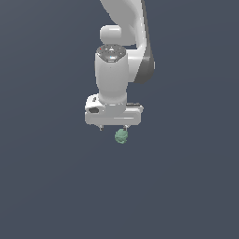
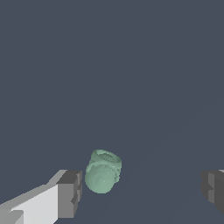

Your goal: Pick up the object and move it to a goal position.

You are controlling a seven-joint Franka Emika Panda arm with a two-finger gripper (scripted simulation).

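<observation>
The object (image 1: 122, 136) is a small lumpy pale-green ball, sitting just below the white hand of my arm in the exterior view. My gripper (image 1: 112, 127) points straight down and is open, its short fingertips barely showing under the hand. The ball sits under the fingertip on the exterior view's right. In the wrist view the object (image 2: 103, 171) lies between the two dark pads, close beside one finger (image 2: 70, 192) and far from the other finger (image 2: 213, 186). My gripper (image 2: 142, 188) holds nothing; I see no pad touching the ball.
A plain dark grey-blue ground (image 1: 56, 186) fills both views, with no edges or other objects. The white arm (image 1: 126, 28) rises out of the frame above the hand.
</observation>
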